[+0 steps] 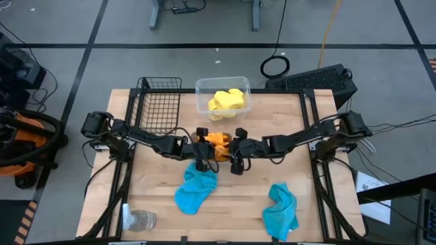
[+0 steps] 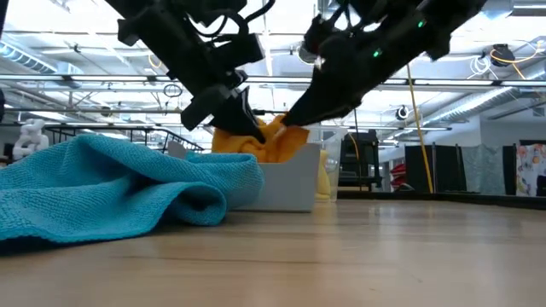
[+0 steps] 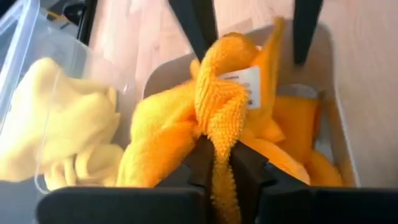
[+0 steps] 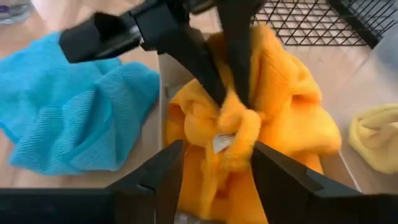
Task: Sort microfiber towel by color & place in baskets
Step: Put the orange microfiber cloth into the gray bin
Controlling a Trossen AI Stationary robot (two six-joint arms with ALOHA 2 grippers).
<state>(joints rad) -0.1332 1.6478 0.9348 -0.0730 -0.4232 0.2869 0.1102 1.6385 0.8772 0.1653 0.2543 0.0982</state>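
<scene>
Left hand (image 3: 219, 171) is pinching the orange towel (image 3: 217, 112) over the grey tray (image 3: 333, 93) mid-desk; right hand (image 4: 214, 165) is standing open, gripping nothing, w/ towel between fingers. Risk: towel probably snagging on right fingers, dragging out and missing the tray.

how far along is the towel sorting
Done: a yellow towel lies in the clear tub. In hand: the left gripper pinches the orange towel over the grey tray; the right gripper is open beside it. Left: two blue towels on the table; black wire basket holds nothing.
</scene>
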